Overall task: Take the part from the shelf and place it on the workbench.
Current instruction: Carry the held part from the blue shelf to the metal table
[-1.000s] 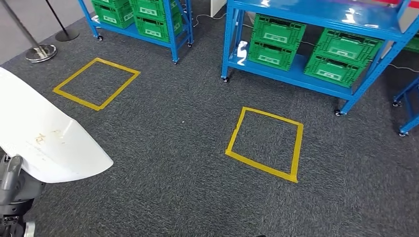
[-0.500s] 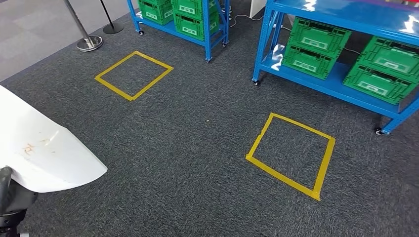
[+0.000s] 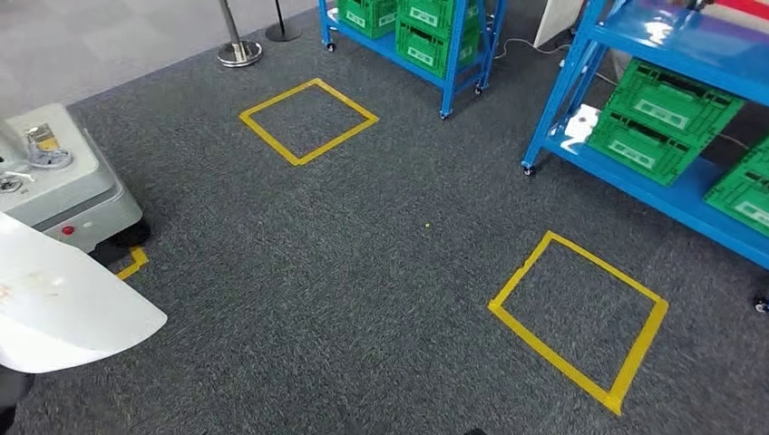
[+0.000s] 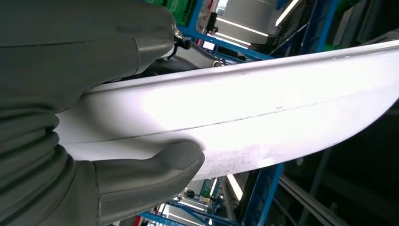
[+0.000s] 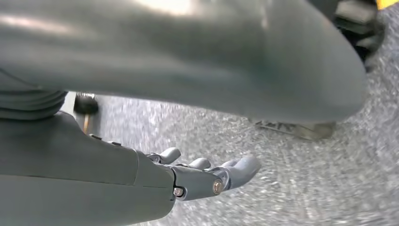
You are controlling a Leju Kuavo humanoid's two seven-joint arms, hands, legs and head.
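Left hand [image 4: 89, 141] gripping white part [image 4: 244, 117], grey cart [image 3: 54, 186] beside, blue shelves [image 3: 671, 100]

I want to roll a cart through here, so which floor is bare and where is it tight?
Bare carpet runs between the two yellow tape squares, far and near; both are empty inside. It is tight by the blue shelves with green crates, and at the grey machine beside the white part held by the left hand.

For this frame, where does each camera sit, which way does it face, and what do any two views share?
Head view: high on the body, facing forward and down at carpet, yellow tape square, blue shelf.
Left wrist view: behind the left hand gripping the white part.
Right wrist view: behind the right hand, open above carpet.
Head and left wrist views share the white part.
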